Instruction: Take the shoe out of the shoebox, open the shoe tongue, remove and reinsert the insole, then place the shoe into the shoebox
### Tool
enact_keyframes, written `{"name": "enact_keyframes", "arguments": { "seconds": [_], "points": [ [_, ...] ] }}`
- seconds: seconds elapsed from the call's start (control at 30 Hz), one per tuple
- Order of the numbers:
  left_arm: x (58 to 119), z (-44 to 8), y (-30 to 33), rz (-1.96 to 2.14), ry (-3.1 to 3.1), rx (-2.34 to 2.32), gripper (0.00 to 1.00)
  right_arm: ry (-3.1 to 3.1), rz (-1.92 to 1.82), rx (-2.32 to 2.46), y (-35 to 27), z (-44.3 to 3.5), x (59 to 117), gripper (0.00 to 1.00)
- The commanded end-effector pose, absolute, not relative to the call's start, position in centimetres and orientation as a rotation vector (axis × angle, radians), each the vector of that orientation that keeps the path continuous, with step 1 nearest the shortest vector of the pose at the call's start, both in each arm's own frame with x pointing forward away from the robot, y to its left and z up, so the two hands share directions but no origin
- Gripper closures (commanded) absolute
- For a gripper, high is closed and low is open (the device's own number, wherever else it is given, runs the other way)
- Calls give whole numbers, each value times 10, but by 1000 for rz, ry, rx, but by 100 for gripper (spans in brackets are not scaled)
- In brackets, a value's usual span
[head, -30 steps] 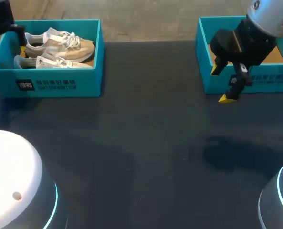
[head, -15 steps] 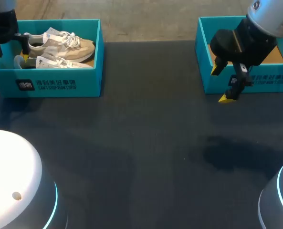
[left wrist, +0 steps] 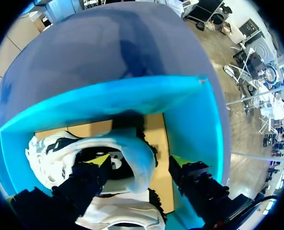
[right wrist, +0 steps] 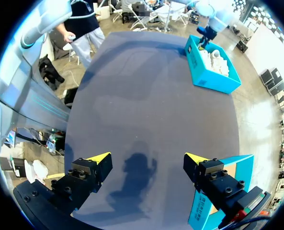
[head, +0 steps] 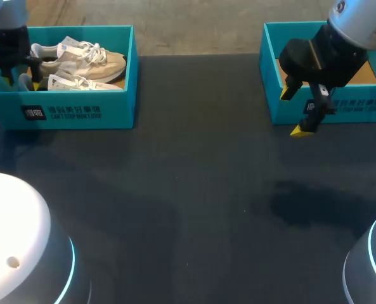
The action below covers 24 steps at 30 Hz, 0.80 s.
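My left gripper is down inside the shoebox, at the end where the heels lie, with its fingers spread wide. One yellow tip sits in the mouth of the shoe, just inside the padded collar. The other hangs outside the heel, over the brown cardboard floor, between the heel and the box's end wall. So the heel stands between my fingers, but I cannot see both pads pressing on it, and the outer tip looks apart from it. The shoe is white and beige, resting on its sole with its toe pointing away from my fingers along the box. A second shoe lies just beside it, under my wrist. From the head view my left arm comes in at the far left corner and drops into the left end of the teal shoebox, which stands at the far left of the dark table. Both shoes are inside it, the laced one along the back wall and the other along the front wall. My right gripper hangs well apart from all this, above bare table at the far right. Its fingers are set wide with nothing between them. A second box, also teal and showing a cardboard floor, stands just beside and behind that gripper, at the table's far right corner.
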<state>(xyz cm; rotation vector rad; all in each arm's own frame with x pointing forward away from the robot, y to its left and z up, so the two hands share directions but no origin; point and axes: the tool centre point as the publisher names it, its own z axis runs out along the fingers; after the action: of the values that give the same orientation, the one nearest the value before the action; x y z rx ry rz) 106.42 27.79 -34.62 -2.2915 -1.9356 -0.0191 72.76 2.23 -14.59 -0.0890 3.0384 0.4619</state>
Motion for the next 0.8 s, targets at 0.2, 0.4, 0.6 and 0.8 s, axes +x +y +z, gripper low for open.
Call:
{"name": "enact_keyframes", "arguments": {
  "seconds": [0.2,0.4,0.6,0.8],
  "points": [
    [1071,-361,285,17,-1913,-2324,28,3041,457,-87,24,-147,729,0],
    [1072,-368,289,21,-1900,-2325,21,3041,457,-87,24,-147,729,0],
    [1067,-372,290,43,-1911,-2337,25,3041,457,-87,24,-147,729,0],
    [1066,-377,287,22,-1917,-2331,40,3041,457,-87,24,-147,729,0]
  ]
}}
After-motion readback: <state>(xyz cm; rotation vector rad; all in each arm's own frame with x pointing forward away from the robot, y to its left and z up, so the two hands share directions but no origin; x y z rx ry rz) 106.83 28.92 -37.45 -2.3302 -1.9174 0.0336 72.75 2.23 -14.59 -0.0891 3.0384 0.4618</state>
